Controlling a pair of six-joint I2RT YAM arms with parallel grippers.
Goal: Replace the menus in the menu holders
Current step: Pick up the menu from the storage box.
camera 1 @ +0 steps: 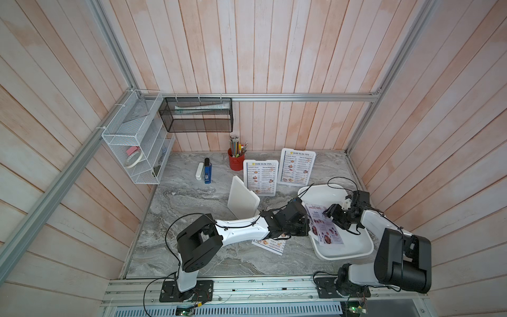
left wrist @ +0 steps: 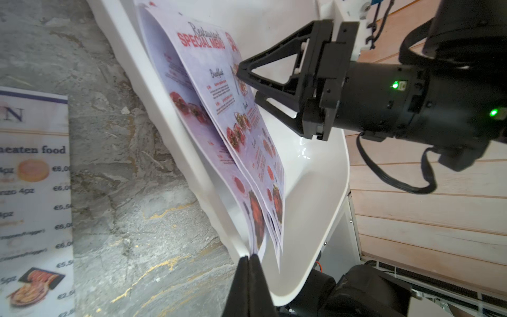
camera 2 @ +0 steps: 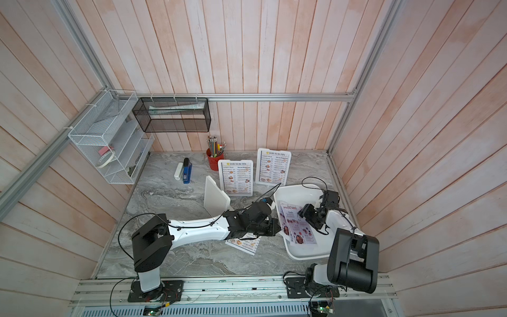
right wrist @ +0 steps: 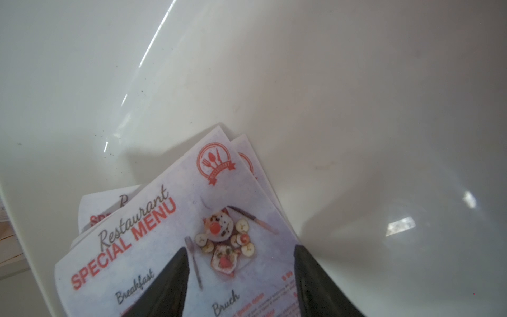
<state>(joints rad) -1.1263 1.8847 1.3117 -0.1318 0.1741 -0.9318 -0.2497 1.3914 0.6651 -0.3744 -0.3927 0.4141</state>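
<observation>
Left gripper (left wrist: 249, 258) closed on a corner of the menus (left wrist: 219, 90); right gripper (left wrist: 247, 82) open above. Risk: several sheets lift together off the tray (left wrist: 315, 178).

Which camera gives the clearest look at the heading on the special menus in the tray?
The right wrist view: the special menus sit close, the red heading large and readable. The left wrist view shows it too, but slanted. In both top views the sheets are small, the heading a red blur.
</observation>
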